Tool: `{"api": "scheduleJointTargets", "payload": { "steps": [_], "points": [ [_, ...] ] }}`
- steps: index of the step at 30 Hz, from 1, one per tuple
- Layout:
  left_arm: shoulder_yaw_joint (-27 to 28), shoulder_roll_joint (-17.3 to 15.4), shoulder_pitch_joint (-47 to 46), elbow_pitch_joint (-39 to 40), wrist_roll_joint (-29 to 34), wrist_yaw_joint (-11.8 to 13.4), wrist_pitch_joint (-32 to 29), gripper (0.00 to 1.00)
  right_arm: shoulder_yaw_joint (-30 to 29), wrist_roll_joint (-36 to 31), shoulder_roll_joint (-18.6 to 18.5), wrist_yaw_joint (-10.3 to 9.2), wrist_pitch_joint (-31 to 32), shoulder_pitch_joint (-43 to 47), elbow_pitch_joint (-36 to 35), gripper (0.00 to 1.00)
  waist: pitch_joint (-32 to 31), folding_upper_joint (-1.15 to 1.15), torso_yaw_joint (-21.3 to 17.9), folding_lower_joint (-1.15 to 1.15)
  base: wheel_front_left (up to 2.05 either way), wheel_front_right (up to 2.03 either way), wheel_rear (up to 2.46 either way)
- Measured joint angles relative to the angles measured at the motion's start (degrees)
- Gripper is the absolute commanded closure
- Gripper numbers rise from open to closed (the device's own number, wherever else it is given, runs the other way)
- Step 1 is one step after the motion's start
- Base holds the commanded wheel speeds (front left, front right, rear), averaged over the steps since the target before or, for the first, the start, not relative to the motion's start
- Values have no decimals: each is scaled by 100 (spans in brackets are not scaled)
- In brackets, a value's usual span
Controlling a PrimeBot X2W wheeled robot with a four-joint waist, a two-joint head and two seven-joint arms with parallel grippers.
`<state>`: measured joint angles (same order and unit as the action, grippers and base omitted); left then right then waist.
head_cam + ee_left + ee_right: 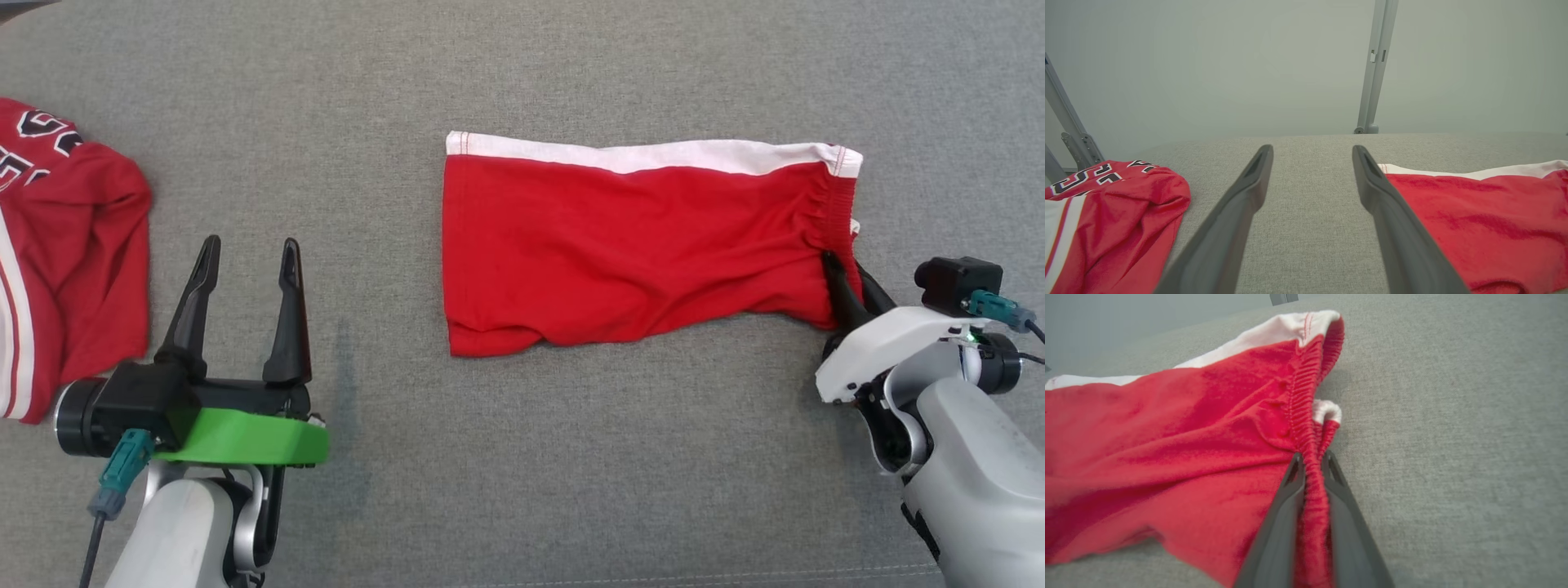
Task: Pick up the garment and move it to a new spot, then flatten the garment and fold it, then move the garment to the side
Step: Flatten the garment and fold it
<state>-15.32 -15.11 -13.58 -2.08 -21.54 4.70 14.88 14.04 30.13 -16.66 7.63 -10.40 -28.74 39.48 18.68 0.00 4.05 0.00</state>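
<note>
Grey cloth (522,73) is covering the whole surface, with a pale wall (1208,61) standing behind it in the left wrist view; at the far left a red jersey (73,245) with white bands and black lettering is lying crumpled; next along, my left gripper (250,242) is hovering over bare cloth between jersey and shorts (637,245), its jaws standing wide apart and holding nothing; right of that the shorts, red with a white stripe (653,155) along the far edge, are lying fairly flat near the middle, leg hem to the left and gathered waistband (1306,416) to the right; at the far right my right gripper (845,273) is pinching that waistband near its close corner, both fingers (1282,522) pressed together on the elastic with red fabric squeezed between them. I am judging that the shorts are already doubled lengthwise, so this grip is opening either a further fold or the shift to the side; I cannot tell which. Either way the next move is calling for a low lift that is keeping the layers together, and my left gripper is probably needing the near left corner so the shorts are not bunching. No bin or basket is taking part; both garments are lying straight on the cloth.
</note>
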Motion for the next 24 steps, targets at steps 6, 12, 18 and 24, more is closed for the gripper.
{"api": "scheduleJointTargets", "payload": {
  "steps": [6,12,18,24],
  "points": [
    [19,-21,1,14,18,34,7,0,661,1283,-83,-15,534,124,-1229,100,4,0,-90,0,0,0,0],
    [-66,-11,-52,22,29,36,-7,0,1306,2331,-369,-15,971,-58,-2810,100,33,0,-49,0,0,0,0],
    [-141,54,-211,-26,32,-8,-10,0,1965,2742,-82,-15,1191,-533,-3083,100,115,0,139,0,0,0,0],
    [-237,235,-355,-129,32,-68,-9,0,2557,2839,234,-15,1081,-1041,-2454,100,223,0,426,0,0,0,0]
  ]
}}
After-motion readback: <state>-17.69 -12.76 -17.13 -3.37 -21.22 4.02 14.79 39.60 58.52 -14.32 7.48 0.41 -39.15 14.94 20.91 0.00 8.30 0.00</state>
